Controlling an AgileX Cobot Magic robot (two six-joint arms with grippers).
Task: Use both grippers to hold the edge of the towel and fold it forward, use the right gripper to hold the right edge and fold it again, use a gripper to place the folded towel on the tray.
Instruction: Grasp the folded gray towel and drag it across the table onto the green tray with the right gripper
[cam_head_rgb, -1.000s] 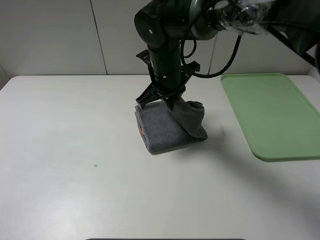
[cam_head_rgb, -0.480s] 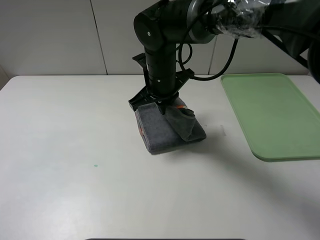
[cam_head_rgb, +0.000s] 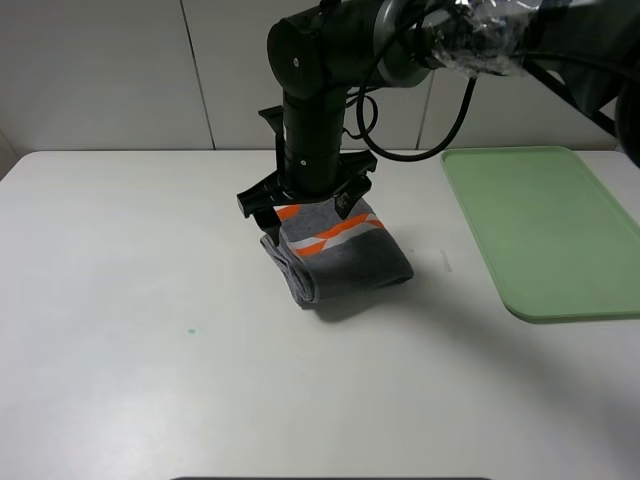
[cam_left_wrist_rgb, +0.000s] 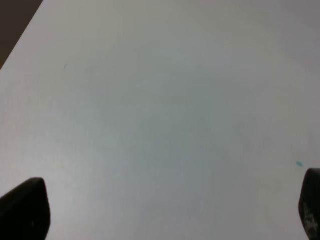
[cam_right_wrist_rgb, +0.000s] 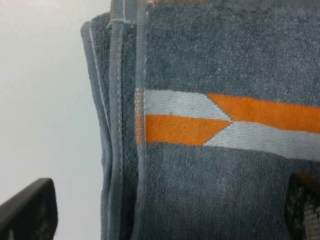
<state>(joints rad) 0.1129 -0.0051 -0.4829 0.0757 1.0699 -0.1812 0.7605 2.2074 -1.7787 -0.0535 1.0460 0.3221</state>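
Finishing fold two, by the look of it: towel (cam_head_rgb: 345, 262) lies on the table (cam_head_rgb: 150, 300) as a compact stacked bundle, orange and white patches (cam_head_rgb: 325, 232) facing up on the top layer. In the right wrist view several stitched hems (cam_right_wrist_rgb: 117, 125) sit lined up side by side along one side, so multiple layers. Right gripper (cam_head_rgb: 297, 203) hangs directly over the bundle's far-left part, pointing down, jaws wide, nothing between them; the wrist view shows both tips apart with bare table under the left one and cloth under the right, not pinched. Whether the tips touch the cloth, can't tell. Left gripper (cam_left_wrist_rgb: 160, 210) is out of the high view; its own camera shows jaws spread wide over bare table, holding nothing. Tray (cam_head_rgb: 540, 230) sits on the right side of the table, apart from the towel, nothing in it. Remaining step, as judged: placing on the tray, not yet started. Next move calls for closing on the bundle across all layers, probably near the stacked hems so the fold does not fall open, then lifting and carrying right over the low rim and setting it flat. Risk: pinching only the top layer and unfolding it.
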